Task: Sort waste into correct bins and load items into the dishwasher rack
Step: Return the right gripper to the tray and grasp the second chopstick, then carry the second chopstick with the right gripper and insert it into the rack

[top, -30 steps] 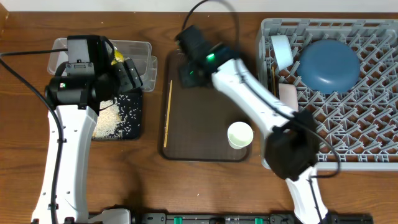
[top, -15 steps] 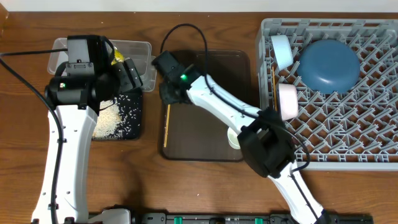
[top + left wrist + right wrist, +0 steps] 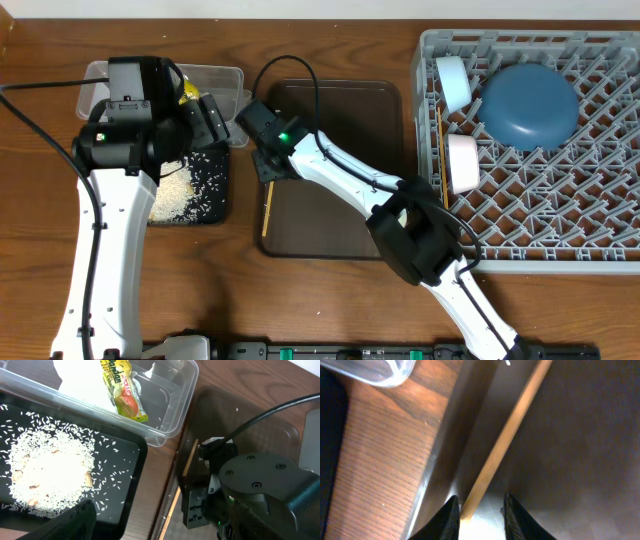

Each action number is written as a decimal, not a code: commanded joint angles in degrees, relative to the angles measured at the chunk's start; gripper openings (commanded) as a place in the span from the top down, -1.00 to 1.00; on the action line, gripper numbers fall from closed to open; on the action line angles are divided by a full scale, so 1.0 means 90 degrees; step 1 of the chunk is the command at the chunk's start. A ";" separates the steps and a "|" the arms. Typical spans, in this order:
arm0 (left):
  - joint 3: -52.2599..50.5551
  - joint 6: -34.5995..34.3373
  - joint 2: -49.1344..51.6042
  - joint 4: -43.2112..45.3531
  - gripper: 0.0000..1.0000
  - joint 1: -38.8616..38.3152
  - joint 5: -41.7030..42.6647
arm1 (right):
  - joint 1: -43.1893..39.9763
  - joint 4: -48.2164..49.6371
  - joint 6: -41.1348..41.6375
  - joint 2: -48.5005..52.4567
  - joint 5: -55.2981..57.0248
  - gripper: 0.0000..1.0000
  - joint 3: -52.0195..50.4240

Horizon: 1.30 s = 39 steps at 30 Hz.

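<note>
One slight nudge toward nine o'clock for right gripper (image 3: 481, 515), jaws parted and empty, to centre on chopstick (image 3: 510, 430) before pinching.

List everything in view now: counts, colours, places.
Dishwasher rack: one, grey, table's right.
Plate: one, dark blue, in the rack.
Far bowl: one, whitish, on edge, rack's left side.
Near bowl: one, whitish, on edge, same side.
Rack chopstick: one, wooden, rack's left side.
Serving tray: one, dark brown, centre.
Tray chopstick: one, wooden, serving tray's left edge.
Clear tub: one, far left.
Napkin: one, white, in the tub.
Wrapper: one, yellow-green, in the tub.
Black tray: one, beside the tub.
Rice scraps: one heap, white, in the black tray.
Table: one, brown wood.
Left end effector: one, black, over the tub; grip unclear.
Right end effector: one, black, open, straddling the tray chopstick.
</note>
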 commanded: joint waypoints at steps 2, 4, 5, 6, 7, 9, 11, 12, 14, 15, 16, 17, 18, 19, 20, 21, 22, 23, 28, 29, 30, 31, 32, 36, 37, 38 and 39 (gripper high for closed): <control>-0.0005 0.0012 0.0039 -0.0012 -0.75 0.0022 -0.0036 | 0.0046 -0.0248 0.0068 0.0233 0.0117 0.64 0.0036; -0.0005 0.0012 0.0039 -0.0012 -0.75 0.0019 -0.0036 | 0.0046 -0.0357 0.0063 0.0238 0.0119 0.69 0.0036; -0.0005 0.0012 0.0039 -0.0012 -0.75 0.0022 -0.0036 | 0.0046 -0.0391 0.0041 0.0238 0.0117 0.71 0.0036; -0.0005 0.0012 0.0039 -0.0012 -0.75 0.0019 -0.0036 | 0.0046 -0.0449 0.0041 0.0238 0.0117 0.74 0.0036; -0.0005 0.0012 0.0039 -0.0012 -0.75 0.0019 -0.0036 | 0.0046 -0.0493 0.0044 0.0238 0.0114 0.79 0.0036; -0.0005 0.0012 0.0039 -0.0012 -0.75 0.0022 -0.0036 | 0.0046 -0.0605 0.0044 0.0236 0.0078 0.89 0.0036; -0.0005 0.0012 0.0039 -0.0012 -0.75 0.0022 -0.0036 | 0.0036 -0.0726 0.0046 0.0219 0.0034 0.98 0.0049; -0.0005 0.0015 0.0039 -0.0012 -0.75 0.0019 -0.0036 | 0.0019 -0.0770 0.0046 0.0199 0.0010 0.98 0.0068; -0.0005 0.0012 0.0039 -0.0012 -0.75 0.0022 -0.0036 | -0.0063 -0.0886 0.0044 0.0102 -0.0063 0.98 0.0143; -0.0005 0.0012 0.0039 -0.0012 -0.75 0.0019 -0.0036 | -0.0143 -0.0998 0.0041 0.0017 -0.0117 0.98 0.0236; -0.0005 0.0012 0.0039 -0.0012 -0.75 0.0019 -0.0036 | -0.0216 -0.1124 0.0012 -0.0073 -0.0126 0.98 0.0333; -0.0005 0.0012 0.0039 -0.0012 -0.75 0.0022 -0.0036 | -0.0313 -0.1287 -0.0085 -0.0187 -0.0129 0.98 0.0478; -0.0005 0.0012 0.0039 -0.0012 -0.75 0.0022 -0.0036 | -0.0425 -0.1467 -0.0245 -0.0328 -0.0134 0.98 0.0658; -0.0005 0.0015 0.0039 -0.0012 -0.75 0.0022 -0.0036 | -0.0527 -0.1642 -0.0403 -0.0454 -0.0136 0.98 0.0826; -0.0005 0.0012 0.0039 -0.0012 -0.75 0.0022 -0.0036 | -0.0661 -0.1860 -0.0634 -0.0617 -0.0136 0.98 0.1042; -0.0005 0.0015 0.0039 -0.0012 -0.75 0.0022 -0.0036 | -0.0823 -0.2140 -0.0918 -0.0818 -0.0126 0.98 0.1290; -0.0005 0.0012 0.0039 -0.0012 -0.75 0.0022 -0.0036 | -0.0959 -0.2361 -0.1098 -0.0976 -0.0095 0.98 0.1455; -0.0005 0.0012 0.0039 -0.0012 -0.75 0.0022 -0.0036 | -0.1100 -0.2555 -0.1253 -0.1144 -0.0044 0.98 0.1600; -0.0005 0.0012 0.0039 -0.0012 -0.75 0.0022 -0.0036 | -0.1860 -0.3232 -0.1870 -0.2072 0.0787 0.98 0.1766; -0.0005 0.0012 0.0039 -0.0012 -0.75 0.0022 -0.0036 | -0.2004 -0.3390 -0.1996 -0.2195 0.0967 0.98 0.1766; -0.0005 0.0015 0.0039 -0.0012 -0.75 0.0022 -0.0036 | -0.2135 -0.3546 -0.2091 -0.2273 0.1115 0.98 0.1766; -0.0005 0.0012 0.0039 -0.0012 -0.75 0.0022 -0.0036 | -0.2263 -0.3706 -0.2176 -0.2319 0.1231 0.98 0.1766; -0.0005 0.0012 0.0039 -0.0012 -0.75 0.0022 -0.0036 | -0.2365 -0.3849 -0.2205 -0.2322 0.1297 0.97 0.1766; -0.0005 0.0015 0.0039 -0.0012 -0.75 0.0022 -0.0036 | -0.2744 -0.4267 -0.2348 -0.2300 0.1333 0.97 0.1586; -0.0005 0.0015 0.0039 -0.0012 -0.75 0.0022 -0.0036 | -0.2815 -0.4299 -0.2419 -0.2300 0.1336 0.97 0.1489; -0.0005 0.0015 0.0039 -0.0012 -0.75 0.0022 -0.0034 | -0.2875 -0.4308 -0.2497 -0.2300 0.1336 0.97 0.1384; -0.0005 0.0012 0.0039 -0.0012 -0.75 0.0022 -0.0036 | -0.2924 -0.4306 -0.2509 -0.2300 0.1336 0.98 0.1299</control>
